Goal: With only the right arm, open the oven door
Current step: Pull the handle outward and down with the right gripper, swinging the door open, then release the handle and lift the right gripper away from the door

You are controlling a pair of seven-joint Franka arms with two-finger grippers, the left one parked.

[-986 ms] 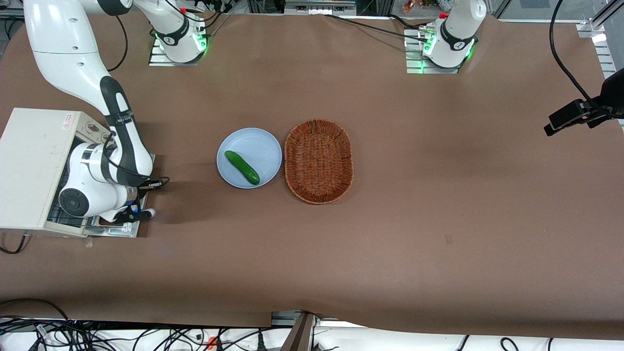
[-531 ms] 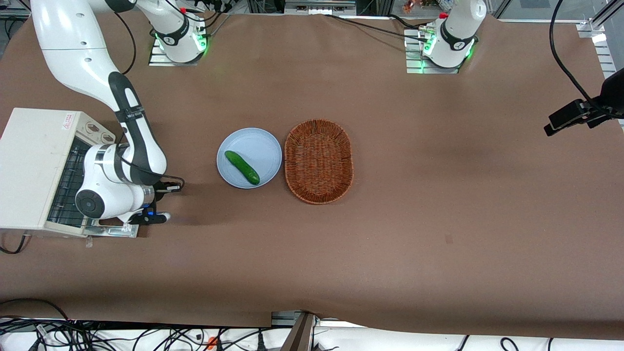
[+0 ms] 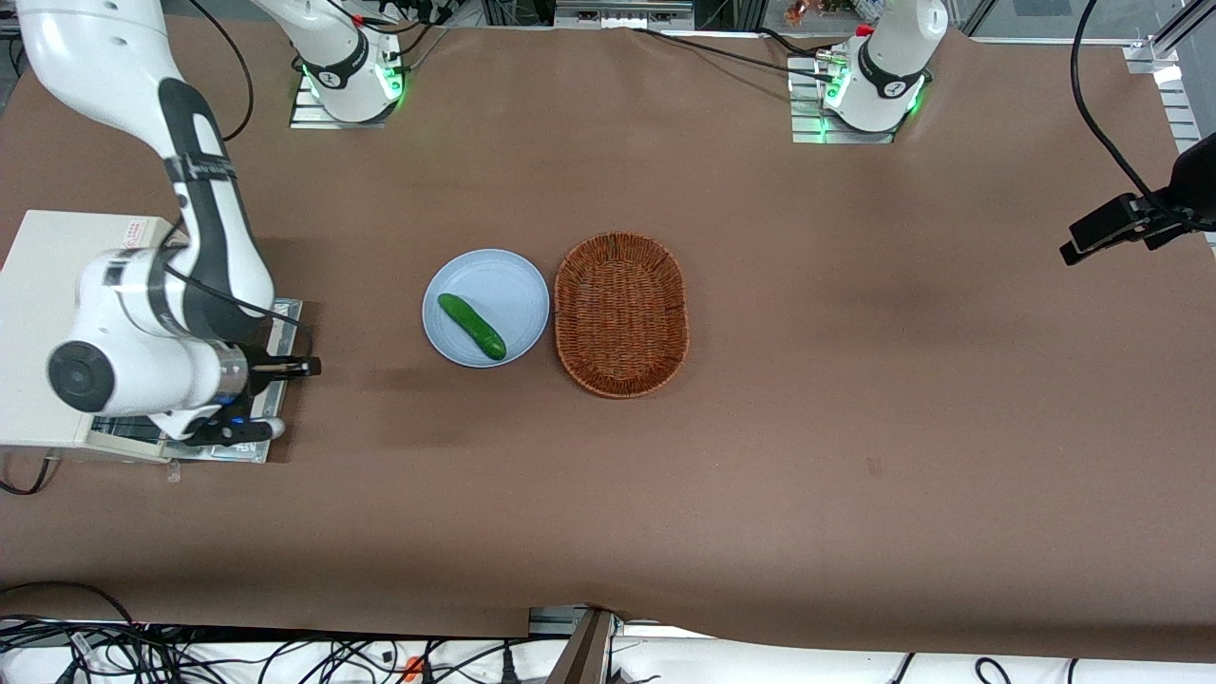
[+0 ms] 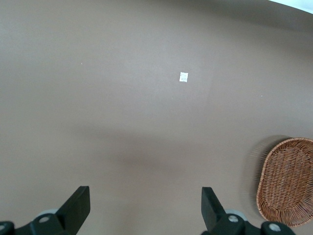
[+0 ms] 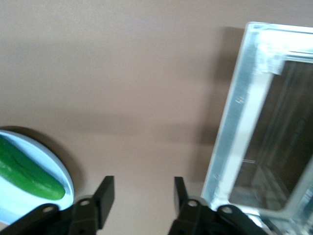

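The cream-white oven (image 3: 43, 285) stands at the working arm's end of the table. Its oven door (image 3: 286, 316) lies folded down flat on the table in front of it, mostly hidden under the right arm (image 3: 152, 323). The wrist view shows the door's dark glass (image 5: 279, 142) and shiny metal frame (image 5: 235, 128). My right gripper (image 3: 249, 394) hangs above the door's free edge. In the wrist view the gripper (image 5: 142, 188) is open and empty, over bare table beside the door frame. The handle is not in view.
A pale blue plate (image 3: 485, 307) with a green cucumber (image 3: 471, 326) sits on the brown table, with an oval wicker basket (image 3: 620, 313) beside it toward the parked arm. The plate (image 5: 51, 169) and cucumber (image 5: 29, 171) also show in the wrist view.
The right arm has risen and swung back over the oven after drifting toward the plate. The door has stayed flat on the table.
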